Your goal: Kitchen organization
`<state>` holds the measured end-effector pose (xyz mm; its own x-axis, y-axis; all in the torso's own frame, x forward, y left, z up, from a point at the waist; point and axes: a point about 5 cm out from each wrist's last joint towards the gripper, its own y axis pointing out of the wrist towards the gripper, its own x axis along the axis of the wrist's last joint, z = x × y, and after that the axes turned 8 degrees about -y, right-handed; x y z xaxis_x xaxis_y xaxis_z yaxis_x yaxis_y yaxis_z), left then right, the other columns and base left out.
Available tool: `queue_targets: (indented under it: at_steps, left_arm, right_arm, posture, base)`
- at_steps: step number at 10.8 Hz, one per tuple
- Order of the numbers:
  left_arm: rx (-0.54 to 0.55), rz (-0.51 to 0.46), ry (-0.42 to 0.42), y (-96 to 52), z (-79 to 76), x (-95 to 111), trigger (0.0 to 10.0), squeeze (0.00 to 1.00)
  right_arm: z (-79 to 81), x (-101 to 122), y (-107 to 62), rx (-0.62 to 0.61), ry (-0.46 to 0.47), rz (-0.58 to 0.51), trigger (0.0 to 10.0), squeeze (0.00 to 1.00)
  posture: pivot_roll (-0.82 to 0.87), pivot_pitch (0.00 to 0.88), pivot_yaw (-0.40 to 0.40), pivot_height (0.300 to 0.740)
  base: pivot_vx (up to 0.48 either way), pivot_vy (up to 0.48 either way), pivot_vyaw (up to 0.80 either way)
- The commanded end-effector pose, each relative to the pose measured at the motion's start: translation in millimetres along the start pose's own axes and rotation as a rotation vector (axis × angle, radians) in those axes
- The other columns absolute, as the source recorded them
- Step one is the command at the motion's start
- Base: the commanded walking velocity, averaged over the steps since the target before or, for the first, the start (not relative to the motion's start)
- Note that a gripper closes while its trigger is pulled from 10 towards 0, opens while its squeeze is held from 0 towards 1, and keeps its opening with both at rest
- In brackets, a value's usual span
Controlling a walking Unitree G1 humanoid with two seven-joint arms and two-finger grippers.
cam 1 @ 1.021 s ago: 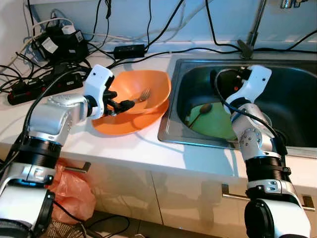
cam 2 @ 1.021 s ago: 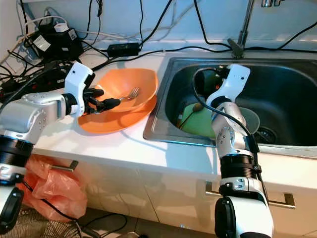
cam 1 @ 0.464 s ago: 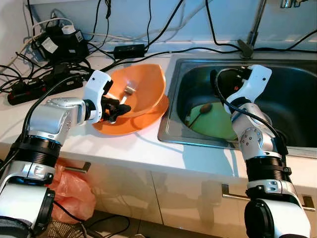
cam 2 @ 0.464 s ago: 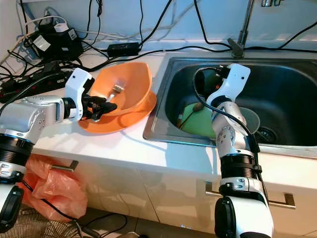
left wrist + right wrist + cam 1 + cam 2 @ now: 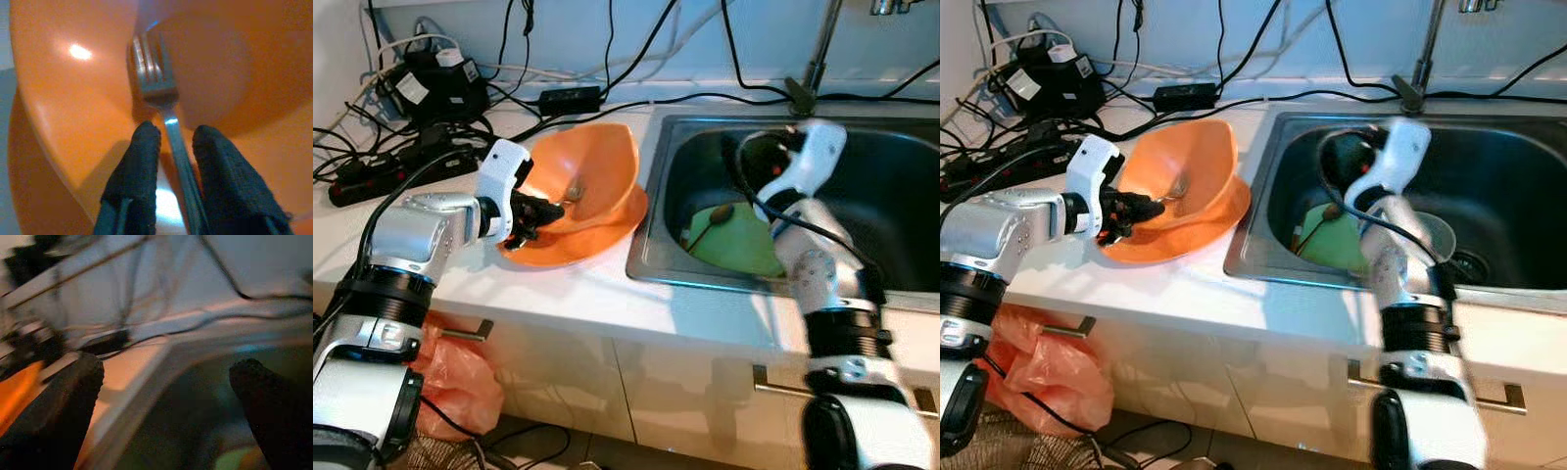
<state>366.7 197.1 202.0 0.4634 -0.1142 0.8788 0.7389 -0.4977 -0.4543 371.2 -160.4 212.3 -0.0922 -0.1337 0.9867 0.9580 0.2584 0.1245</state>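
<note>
Fork (image 5: 164,105) handling is where our attention sits: the left gripper (image 5: 173,147) has its two black fingers nearly closed around the thin metal handle, the tines pointing away into the hollow of the orange bowl (image 5: 592,171). We judge the narrow grip suits the slim handle, and that we hold it low and close to the bowl wall so the fork can be laid down or drawn out without knocking the rim. Whether the pads are actually pressing the handle we cannot tell for sure, since the wrist view shows a thin gap on one side; we read it as a light hold.

The orange bowl stands tilted on a matching orange plate (image 5: 597,240) on the white countertop (image 5: 587,294), just beside the steel sink (image 5: 651,225). The bowl holds the fork's head and nothing else that we can make out.

Inside the sink lies a green plate (image 5: 739,240) with a spoon (image 5: 710,220) resting across it. Our right gripper (image 5: 166,382) moves above the basin with its fingers spread wide and nothing between them; the arm is blurred in the head views. We take it that this hand moves over the sink because the green plate and spoon are its likely next concern.

Tangled black cables (image 5: 431,137) and power strips crowd the counter behind the bowl.
</note>
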Motion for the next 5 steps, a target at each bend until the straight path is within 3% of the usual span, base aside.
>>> queue_targets:
  at_steps: [1,2,3,5]
  left_arm:
    - [0.020,-0.026,0.000,-4.3,3.9,7.7,0.0,0.00]
    - [0.032,-0.040,-0.004,-5.2,5.9,8.6,0.0,0.00]
    - [0.034,-0.042,-0.006,-5.5,6.5,8.7,0.0,0.00]
    - [0.031,-0.044,-0.011,-5.9,8.2,9.4,0.0,0.00]
  right_arm:
    - [8.8,4.8,-6.0,0.141,-0.082,0.009,10.0,0.09]
    - [5.8,9.9,-14.6,0.216,-0.156,0.018,10.0,0.00]
    - [5.3,11.2,-17.1,0.240,-0.174,0.018,10.0,0.00]
    - [7.1,20.0,-35.4,0.408,-0.273,0.038,10.0,0.00]
  posture:
    - [0.10,0.031,0.139,0.740]
    - [0.10,0.031,0.136,0.740]
    - [0.09,0.030,0.136,0.740]
    - [0.09,0.032,0.144,0.740]
  base:
    - [0.000,0.000,0.00]
    - [0.000,0.000,0.00]
    - [0.000,0.000,0.00]
    - [0.000,0.000,0.00]
